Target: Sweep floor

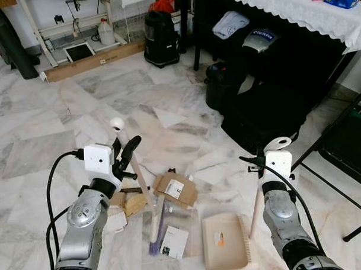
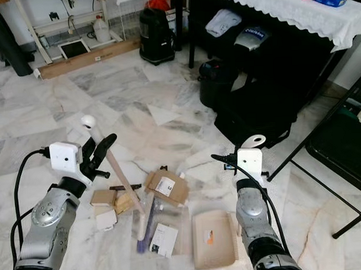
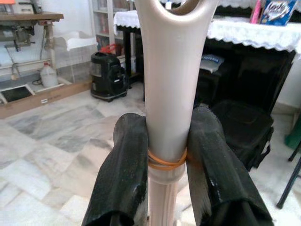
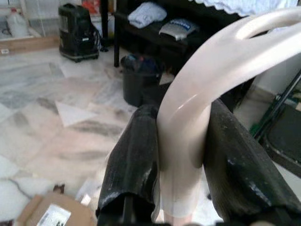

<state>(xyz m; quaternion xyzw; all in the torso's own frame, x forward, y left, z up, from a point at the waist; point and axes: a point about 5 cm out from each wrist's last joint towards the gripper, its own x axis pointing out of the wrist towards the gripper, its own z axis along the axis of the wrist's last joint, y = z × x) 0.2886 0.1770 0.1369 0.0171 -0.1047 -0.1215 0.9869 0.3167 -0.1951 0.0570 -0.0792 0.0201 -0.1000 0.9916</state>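
Broom (image 1: 134, 166) in left claw (image 3: 167, 155), bristles half hidden among litter (image 1: 176, 188).

Two silver metal arms w/ black cables; white camera boxes at wrists; each end effector has long black fingers (image 3: 123, 174).

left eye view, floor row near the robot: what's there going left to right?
Left pincer shut on the cream broom handle → small wooden blocks → brown cardboard piece with white label → beige plastic dustpan → right pincer shut on the cream dustpan handle.
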